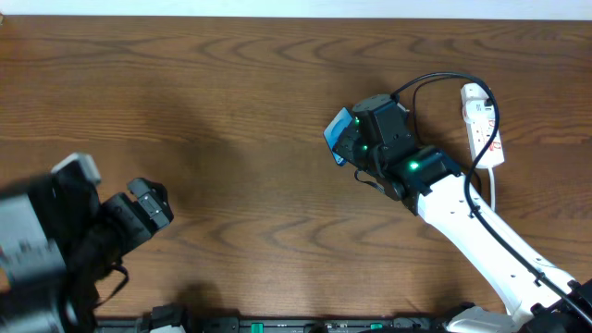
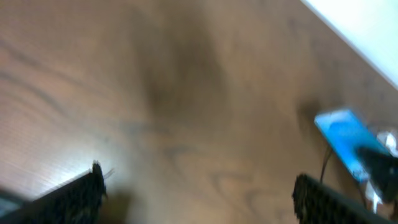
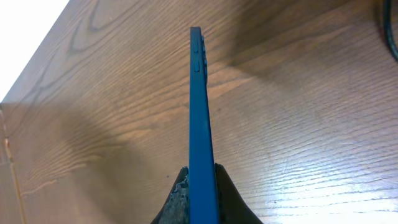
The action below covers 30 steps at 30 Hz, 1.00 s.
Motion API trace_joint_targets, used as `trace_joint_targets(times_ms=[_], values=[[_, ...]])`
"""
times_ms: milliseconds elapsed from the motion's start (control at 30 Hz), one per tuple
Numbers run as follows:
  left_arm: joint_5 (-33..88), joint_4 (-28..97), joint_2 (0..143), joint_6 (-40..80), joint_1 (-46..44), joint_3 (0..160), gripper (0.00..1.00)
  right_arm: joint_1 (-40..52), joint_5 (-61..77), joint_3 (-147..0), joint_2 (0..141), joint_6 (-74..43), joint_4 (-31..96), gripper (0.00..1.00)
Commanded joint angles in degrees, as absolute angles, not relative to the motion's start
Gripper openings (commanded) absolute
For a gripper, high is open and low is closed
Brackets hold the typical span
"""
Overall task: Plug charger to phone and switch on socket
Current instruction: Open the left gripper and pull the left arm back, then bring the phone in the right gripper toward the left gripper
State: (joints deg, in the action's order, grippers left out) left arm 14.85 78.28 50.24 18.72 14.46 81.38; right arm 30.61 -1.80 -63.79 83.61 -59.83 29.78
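Right tool (image 3: 200,186): clenching on phone (image 3: 199,93), holding it on edge over counter (image 1: 231,111). Left tool (image 2: 199,196): standing wide apart, grasping nothing, hovering over counter's left side. Socket (image 1: 481,125): lying on counter's right side, beside right arm.

One phone (image 1: 340,130), one socket (image 1: 482,126), one charger (image 1: 442,77)

From above, the right claw (image 1: 350,146) hides most of the phone (image 1: 339,126); only a blue corner shows at its left. In the right wrist view the phone is edge-on, its lower end hidden between the fingers (image 3: 231,194), which the bottom edge cuts. A black cable (image 3: 392,28) up-right of this claw is cut too. The left wrist view is all blurred: the left claw (image 2: 199,186) shows two dark stubs, the phone a blue smear up-right of it.
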Motion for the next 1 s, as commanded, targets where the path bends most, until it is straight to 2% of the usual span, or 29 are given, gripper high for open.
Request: trace_joint_targets(times_ms=[0,200,333,500,733,833,967], values=[[12.53,70.37,45.19,31.53,14.28,71.59,0.96,30.41,0.58,-64.71,82.5,-59.07,29.12,0.01],[12.71,53.39,43.99,56.12,14.28,53.89,0.96,28.91,13.21,-64.71,82.48,-58.59,24.18,0.01],[15.9,49.67,49.04,64.42,14.28,48.34,0.96,26.26,29.36,-64.71,82.5,-50.04,18.57,0.01],[27.14,46.89,59.86,64.16,14.0,47.05,0.96,21.71,44.31,-64.64,82.5,-45.95,16.64,0.01],[46.0,29.61,75.07,60.73,6.09,47.05,0.97,16.36,47.16,-60.03,82.5,-44.58,13.47,0.01],[51.64,23.11,80.29,60.71,1.21,47.05,0.96,15.59,46.85,-56.58,82.52,-50.65,7.16,0.01],[56.6,18.46,84.2,60.69,-3.7,47.05,0.96,15.88,40.62,-50.74,82.52,-65.91,-3.38,0.01]])
